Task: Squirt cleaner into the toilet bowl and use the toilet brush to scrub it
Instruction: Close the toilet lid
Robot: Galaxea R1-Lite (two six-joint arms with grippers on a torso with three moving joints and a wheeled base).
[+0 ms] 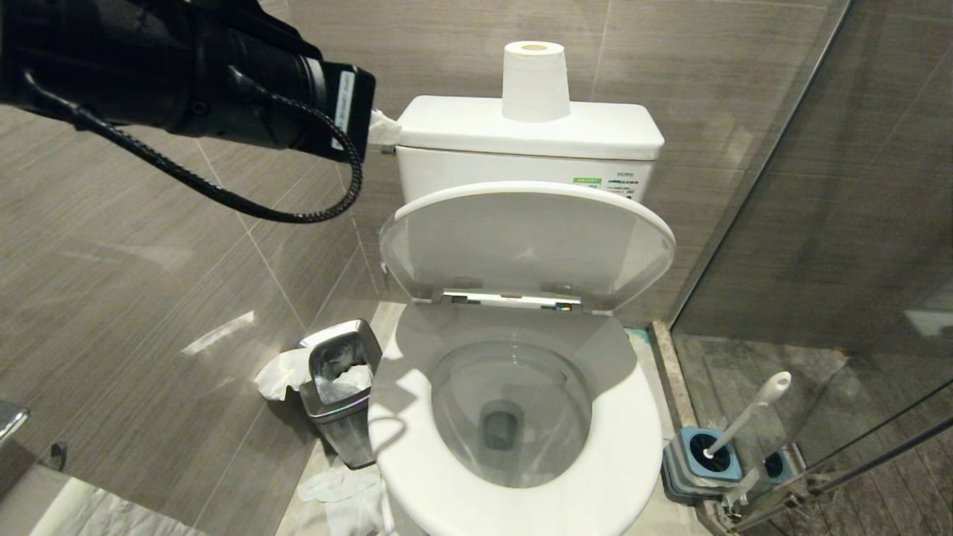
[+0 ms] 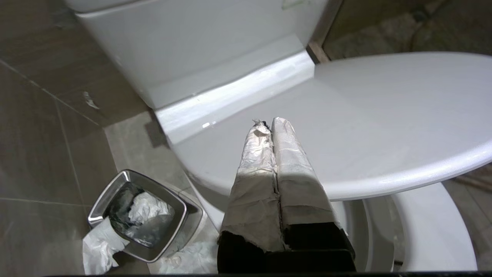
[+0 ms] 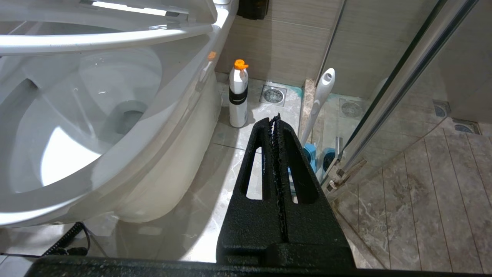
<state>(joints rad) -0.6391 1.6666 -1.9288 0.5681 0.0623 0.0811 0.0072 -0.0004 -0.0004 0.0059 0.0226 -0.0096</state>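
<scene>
The toilet bowl stands against the tiled wall with its seat down and its lid partly raised, tilted forward away from the tank. A roll of toilet paper sits upright on top of the tank. The water in the basin looks clear, with no blue tint to be seen.

The left arm reaches across the upper left of the head view, and its left hand is clenched with nothing between its paper-wrapped fingers; it hangs above the raised lid, near the tank's left corner. The right hand is low beside the toilet's right flank, also clenched and holding nothing.

The toilet brush rests tilted in its blue-and-grey holder on the floor, just right of the toilet and against the glass shower door. A white bottle with an orange cap stands upright on the floor between the toilet and the brush, toward the back wall.

Left of the toilet, a small steel bin holds crumpled tissue, with more tissue lying on the floor beside it
</scene>
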